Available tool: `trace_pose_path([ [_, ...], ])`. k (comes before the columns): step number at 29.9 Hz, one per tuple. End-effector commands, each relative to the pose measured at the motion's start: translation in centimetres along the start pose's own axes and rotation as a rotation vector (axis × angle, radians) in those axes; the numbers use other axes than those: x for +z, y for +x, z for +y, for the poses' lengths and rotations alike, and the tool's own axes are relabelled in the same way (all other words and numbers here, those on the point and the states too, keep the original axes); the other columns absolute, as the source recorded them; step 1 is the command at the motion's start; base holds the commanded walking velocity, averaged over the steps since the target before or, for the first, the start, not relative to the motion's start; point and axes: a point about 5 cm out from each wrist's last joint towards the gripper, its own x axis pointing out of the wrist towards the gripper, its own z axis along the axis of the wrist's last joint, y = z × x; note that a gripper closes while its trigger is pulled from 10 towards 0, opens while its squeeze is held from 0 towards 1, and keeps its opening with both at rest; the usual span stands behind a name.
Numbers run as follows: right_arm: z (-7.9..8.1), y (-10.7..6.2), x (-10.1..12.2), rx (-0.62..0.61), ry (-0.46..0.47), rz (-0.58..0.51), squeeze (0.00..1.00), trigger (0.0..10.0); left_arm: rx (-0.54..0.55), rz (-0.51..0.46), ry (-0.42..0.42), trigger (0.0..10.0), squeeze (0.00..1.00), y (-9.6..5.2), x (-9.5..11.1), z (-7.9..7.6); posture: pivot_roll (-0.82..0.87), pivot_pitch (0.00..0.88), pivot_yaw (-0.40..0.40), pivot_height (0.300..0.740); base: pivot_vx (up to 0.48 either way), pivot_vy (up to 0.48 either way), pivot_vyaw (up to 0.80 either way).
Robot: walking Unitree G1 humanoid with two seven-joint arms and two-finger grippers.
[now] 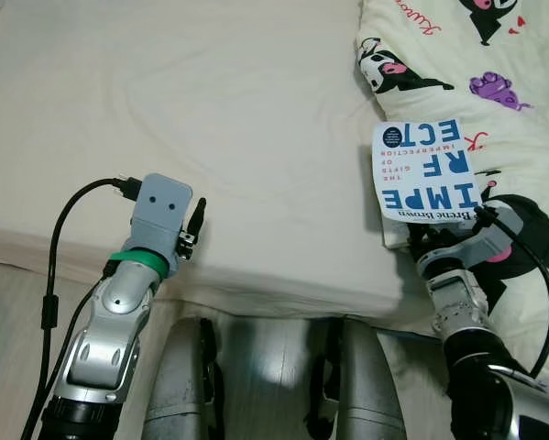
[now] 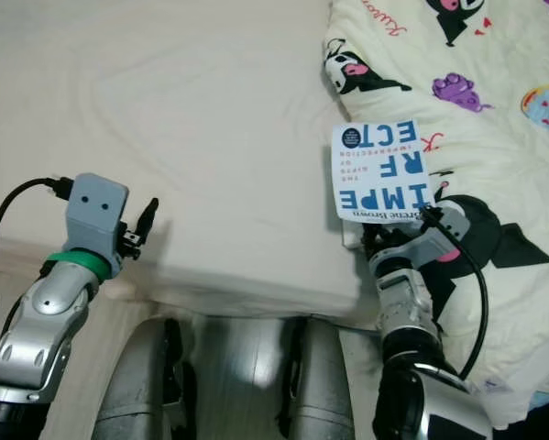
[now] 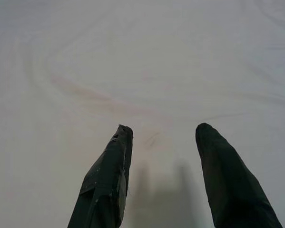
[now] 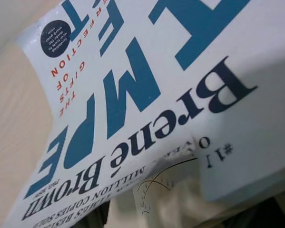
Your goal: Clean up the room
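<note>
right gripper [image 1: 421, 236] jaws clamped on near edge of book [image 1: 426, 170], over bed [image 1: 256, 137] beside blanket [image 1: 494, 73]. Cover bending, so lift slow and level. left gripper [image 3: 163, 142] jaws spread, nothing between.

The right claw's [image 1: 419, 240] fingers are hidden under the book [image 1: 426, 170]; the quilt [image 1: 494, 55] is cut off at the right edge.

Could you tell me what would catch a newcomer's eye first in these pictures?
The white book with big blue letters, lying where the bare mattress meets the cartoon-print quilt, with the right gripper at its near edge. Next, the left gripper, its fingers open over the mattress's near left.
</note>
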Motion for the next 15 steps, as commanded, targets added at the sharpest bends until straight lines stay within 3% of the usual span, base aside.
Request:
trace_pose_path([
  [1, -0.5, -0.2, -0.2, -0.001, 0.010, 0.015, 0.00, 0.0, 0.008, 0.035, -0.004, 10.0, 0.00, -0.2, -0.7, 0.0, 0.10, 0.335, 0.086, 0.605, 0.000, 0.000, 0.00],
  [12, 0.8, 0.7, 1.3, 0.100, 0.033, -0.025, 0.00, 0.0, 0.032, 0.019, -0.026, 10.0, 0.00, 0.9, -0.5, -0.4, 0.07, 0.273, 0.051, 0.605, 0.000, 0.000, 0.00],
  [15, 2.2, 1.3, 1.7, 0.191, 0.056, -0.044, 0.00, 0.0, 0.050, -0.001, -0.043, 10.0, 0.00, 1.6, -0.3, -0.5, 0.05, 0.224, 0.018, 0.605, 0.000, 0.000, 0.00],
])
